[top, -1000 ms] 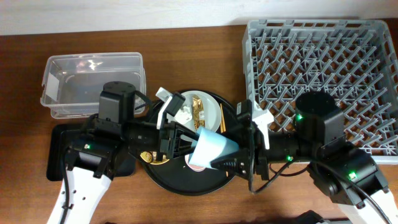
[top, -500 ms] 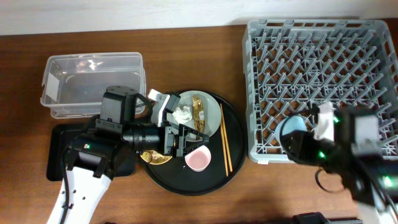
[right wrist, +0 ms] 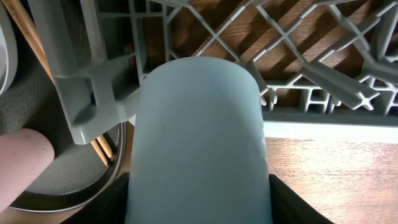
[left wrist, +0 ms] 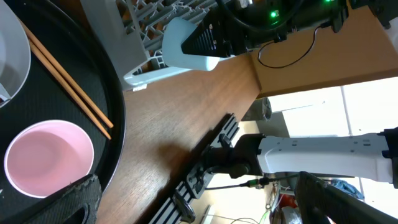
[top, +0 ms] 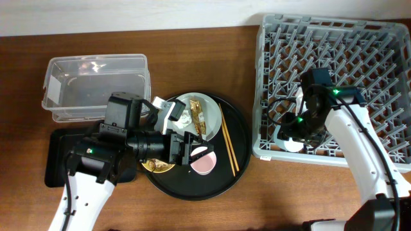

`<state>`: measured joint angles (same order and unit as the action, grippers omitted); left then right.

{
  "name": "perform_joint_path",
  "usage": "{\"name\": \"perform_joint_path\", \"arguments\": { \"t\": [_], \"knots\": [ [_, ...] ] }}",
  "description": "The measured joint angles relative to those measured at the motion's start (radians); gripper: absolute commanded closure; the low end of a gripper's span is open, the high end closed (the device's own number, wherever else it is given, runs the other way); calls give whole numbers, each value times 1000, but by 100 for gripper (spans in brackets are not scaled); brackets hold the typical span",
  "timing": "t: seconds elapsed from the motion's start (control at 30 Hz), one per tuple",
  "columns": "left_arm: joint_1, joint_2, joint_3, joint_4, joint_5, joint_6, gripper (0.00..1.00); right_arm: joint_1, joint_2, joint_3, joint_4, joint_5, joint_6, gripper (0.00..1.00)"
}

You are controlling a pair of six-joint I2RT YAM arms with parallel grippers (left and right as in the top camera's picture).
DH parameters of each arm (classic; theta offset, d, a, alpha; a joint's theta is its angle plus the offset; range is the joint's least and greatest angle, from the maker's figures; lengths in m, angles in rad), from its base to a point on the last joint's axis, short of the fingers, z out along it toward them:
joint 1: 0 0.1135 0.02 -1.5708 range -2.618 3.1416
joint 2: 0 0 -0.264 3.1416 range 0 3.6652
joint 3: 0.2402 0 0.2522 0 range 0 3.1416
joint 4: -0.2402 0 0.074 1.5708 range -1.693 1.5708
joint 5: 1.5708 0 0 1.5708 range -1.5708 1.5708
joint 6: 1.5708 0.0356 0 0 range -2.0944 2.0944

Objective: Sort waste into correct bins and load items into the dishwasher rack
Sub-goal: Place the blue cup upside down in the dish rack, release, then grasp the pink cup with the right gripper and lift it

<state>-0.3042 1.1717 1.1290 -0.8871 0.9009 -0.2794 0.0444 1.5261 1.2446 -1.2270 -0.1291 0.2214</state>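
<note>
Bins sit on the left side of the wooden table (top: 192,51). The clear tub (top: 90,90) is at the back, and the black tray (top: 56,163) is in front of it, half hidden. The left arm (top: 96,160) comes up from the bottom edge, bends over the black tray and points to the right over the round tray (top: 192,189). The left gripper (top: 191,149) hangs over the round tray with its two fingers wide apart and nothing between them. The yellow bowl (top: 157,165) peeks out from under that arm. Just past the gripper stands the pink cup (top: 204,162), open side up. Behind it on the round tray is the plate (top: 213,119), with the white tissue (top: 185,117) and the shiny wrapper (top: 197,119) lying on it. The chopsticks (top: 228,138) lie side by side on the right part of the round tray, slanting. Next comes the big grey rack (top: 347,58) on the right. The right arm (top: 359,154) rises from the bottom right edge, bends over the rack and folds back down to the rack's front left corner. The right gripper (top: 289,136) is clamped on the blue cup (right wrist: 199,130), one finger on each side. The cup is held on end at that corner, over the rack's edge. I cannot tell if the cup touches the rack.
</note>
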Motion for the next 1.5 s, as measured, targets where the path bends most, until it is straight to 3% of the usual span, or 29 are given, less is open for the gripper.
{"name": "perform_joint_path", "arguments": {
  "t": [0.2,0.33,0.37,0.47,0.5,0.6,0.7,0.8,0.93,1.0,1.03,1.33,1.37,1.4,1.43,1.47,1.5],
  "knots": [
    [0,0,0,-7,-2,0,1,0,-103,53,35,-39,-27,64],
    [0,0,0,-8,-2,0,1,0,-18,55,44,-49,-34,60],
    [0,0,0,-8,-2,0,1,0,30,55,34,-50,-36,53],
    [0,0,0,-9,-3,0,1,11,124,55,-3,-51,-53,18],
    [0,0,0,-10,-5,0,1,20,125,55,-5,-51,-42,18],
    [0,0,0,-12,-5,0,1,27,47,55,16,-53,-41,27],
    [0,0,0,-14,-5,0,1,47,-100,55,66,-61,-42,76],
    [0,0,0,-14,-5,0,1,158,-121,55,143,-84,-41,86],
    [0,0,0,-19,-5,0,1,267,53,48,235,-68,11,87],
    [0,0,0,-25,-5,0,1,277,141,47,264,-63,27,96],
    [0,0,0,-26,-5,0,1,278,163,47,263,-58,32,96],
    [0,0,1,-33,-5,0,1,256,202,44,47,141,170,96],
    [0,0,1,-33,-6,0,1,256,195,44,49,149,171,90],
    [0,0,1,-33,-13,0,1,256,176,44,49,154,171,74],
    [0,0,1,-35,-25,0,1,256,141,42,62,142,149,41],
    [-2,0,1,-46,-74,0,1,256,56,39,84,83,89,27],
    [-16,0,1,-58,-132,1,1,255,3,36,98,38,48,24]
  ]
}}
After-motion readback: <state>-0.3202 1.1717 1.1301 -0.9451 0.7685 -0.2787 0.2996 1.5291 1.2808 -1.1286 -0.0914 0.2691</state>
